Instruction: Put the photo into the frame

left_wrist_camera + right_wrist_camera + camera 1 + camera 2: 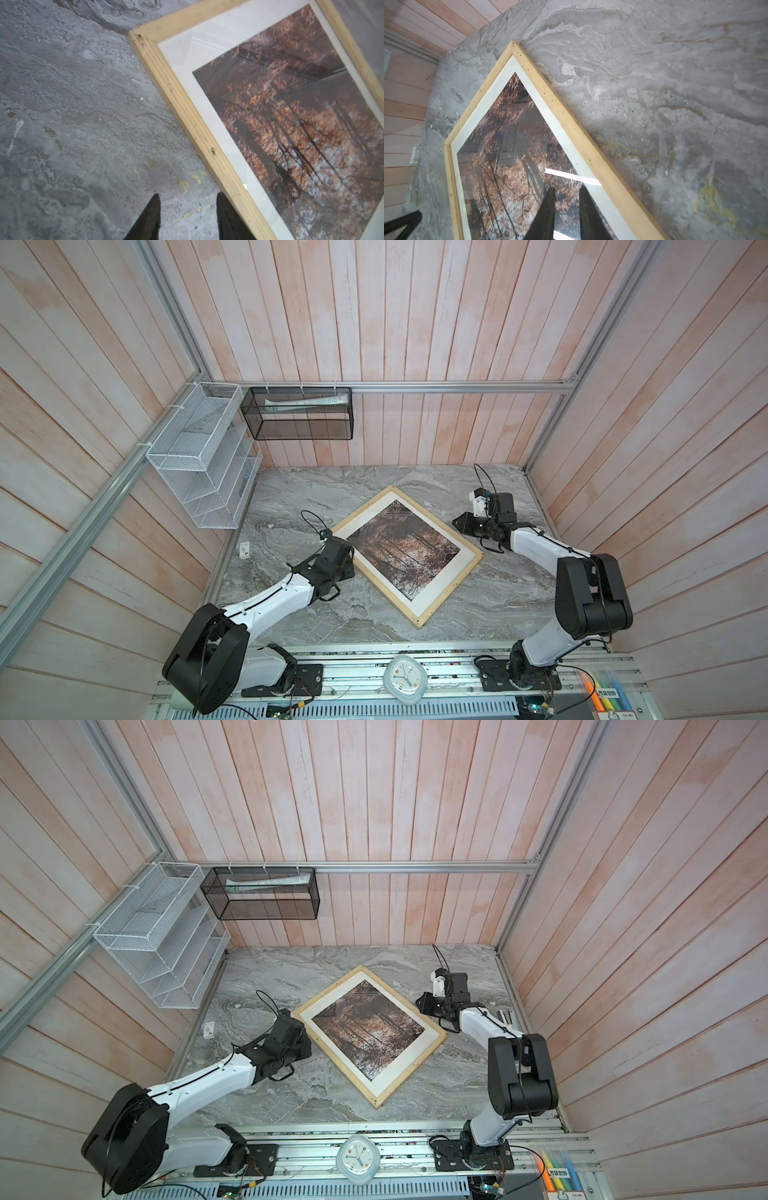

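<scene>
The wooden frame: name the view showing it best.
Both top views: the whole frame shows, all four sides. The left wrist view crops it to one corner; the right wrist view to two corners.

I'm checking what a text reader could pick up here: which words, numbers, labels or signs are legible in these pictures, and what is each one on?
No text is clear enough to quote.
Too blurred: dark characters on the yellow label of the marker box.
Too small: dial marks on the clock.
Too small: print on the white tag lying on the table.
Too small: print on the paper in the black mesh basket.
No text: the frame and the photo.
</scene>
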Tool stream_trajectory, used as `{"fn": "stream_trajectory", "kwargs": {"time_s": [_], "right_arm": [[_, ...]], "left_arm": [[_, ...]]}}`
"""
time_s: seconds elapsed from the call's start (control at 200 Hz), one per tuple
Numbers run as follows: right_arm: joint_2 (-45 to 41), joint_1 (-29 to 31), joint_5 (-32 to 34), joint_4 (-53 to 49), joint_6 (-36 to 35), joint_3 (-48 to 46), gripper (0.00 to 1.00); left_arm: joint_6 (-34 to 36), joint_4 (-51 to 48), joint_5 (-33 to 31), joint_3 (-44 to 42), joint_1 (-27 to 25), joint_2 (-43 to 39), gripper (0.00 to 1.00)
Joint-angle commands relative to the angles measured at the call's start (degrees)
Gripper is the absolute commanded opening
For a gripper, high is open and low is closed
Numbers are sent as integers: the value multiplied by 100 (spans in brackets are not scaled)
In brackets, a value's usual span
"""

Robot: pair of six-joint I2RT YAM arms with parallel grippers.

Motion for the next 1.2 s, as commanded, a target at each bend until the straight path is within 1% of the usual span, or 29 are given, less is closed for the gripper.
{"fn": "stream_trajectory", "kwargs": {"time_s": [0.0, 0.07, 0.17, 0.245, 0.28, 0.34, 0.43, 0.63, 0.88, 0.985, 1.075, 1.195], "right_arm": [[-681, -9, -50, 451, 313, -714, 26], [-1127, -9, -51, 500, 423, -1138, 28], [-1739, -10, -49, 513, 540, -1685, 32], [-2134, -19, 16, 307, 525, -1923, 35], [-2318, -19, 20, 238, 545, -2033, 36], [-2618, -19, -23, 229, 607, -2280, 43], [-3011, -19, -117, 174, 728, -2638, 47], [-3706, -11, -154, 118, 1011, -3425, 52], [-3932, -1, -478, 295, 1351, -3990, 53], [-3929, -1, -372, 301, 1352, -3940, 53], [-3750, -1, -346, 451, 1392, -3888, 53], [-3261, 5, -447, 429, 1298, -3663, 53]], "left_arm": [[805, 715, 616, 260, 473, 226, 48], [1023, 992, 999, 440, 824, 463, 52], [1230, 1129, 1601, 885, 1268, 977, 53], [1367, 1035, 1860, 1332, 1495, 1395, 53], [1436, 987, 1898, 1527, 1563, 1591, 53], [1562, 882, 1918, 1846, 1638, 1925, 53], [1710, 728, 1932, 2286, 1757, 2384, 53], [1832, 629, 2208, 2973, 2023, 3264, 52], [1837, 697, 2396, 3202, 2139, 3654, 52], [1799, 725, 2530, 3190, 2137, 3712, 52], [1773, 831, 2594, 3109, 2141, 3716, 52], [1780, 842, 2637, 3100, 2137, 3780, 52]]}}
